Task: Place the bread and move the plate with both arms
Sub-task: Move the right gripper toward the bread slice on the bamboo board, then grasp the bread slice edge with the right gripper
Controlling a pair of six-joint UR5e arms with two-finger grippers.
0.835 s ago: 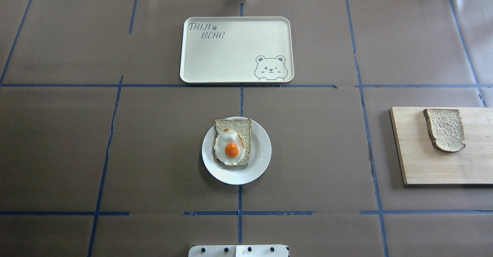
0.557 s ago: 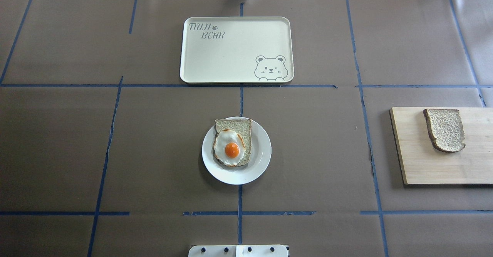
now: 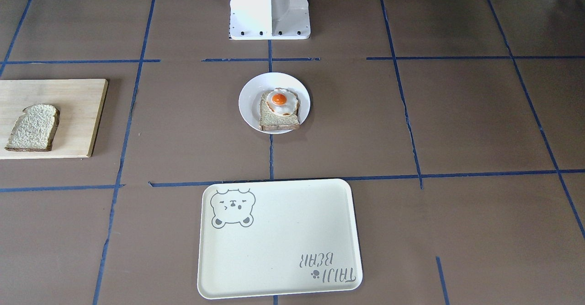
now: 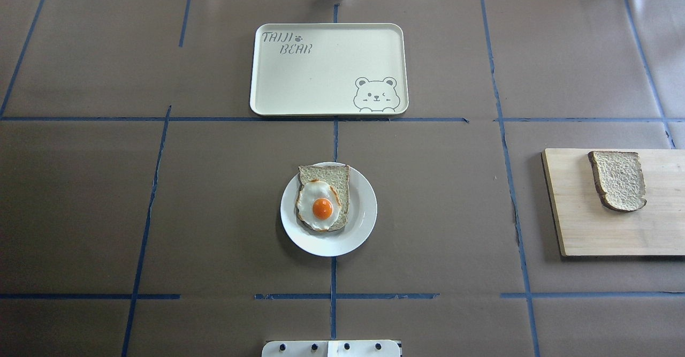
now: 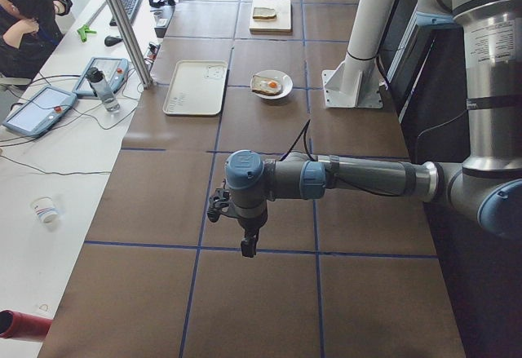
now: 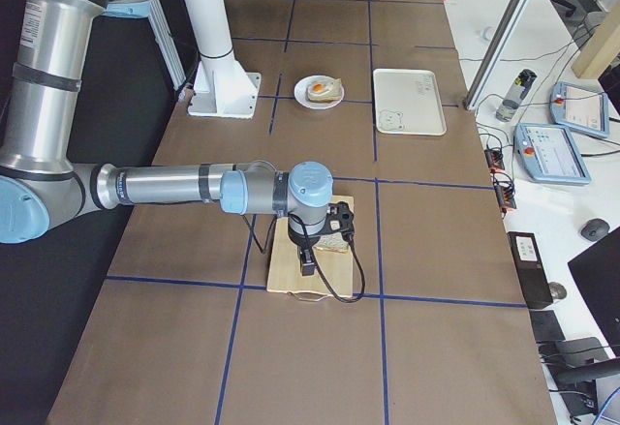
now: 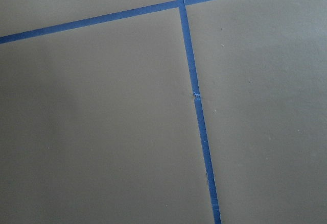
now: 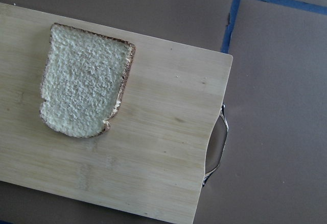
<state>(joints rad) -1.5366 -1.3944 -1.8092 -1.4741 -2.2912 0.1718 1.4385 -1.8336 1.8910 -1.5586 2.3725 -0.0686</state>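
Observation:
The bare bread slice lies on a wooden cutting board at the table's right; it also shows in the right wrist view. The white plate sits mid-table and carries a second slice topped with a fried egg. My right gripper shows only in the exterior right view, hanging above the board by the bread; I cannot tell whether it is open. My left gripper shows only in the exterior left view, over bare table far from the plate; its state is unclear too.
A cream rectangular tray with a bear drawing lies beyond the plate. The robot's white base stands on the near side of the plate. The board has a metal handle on one end. Operators' desks with tablets flank the table's far side.

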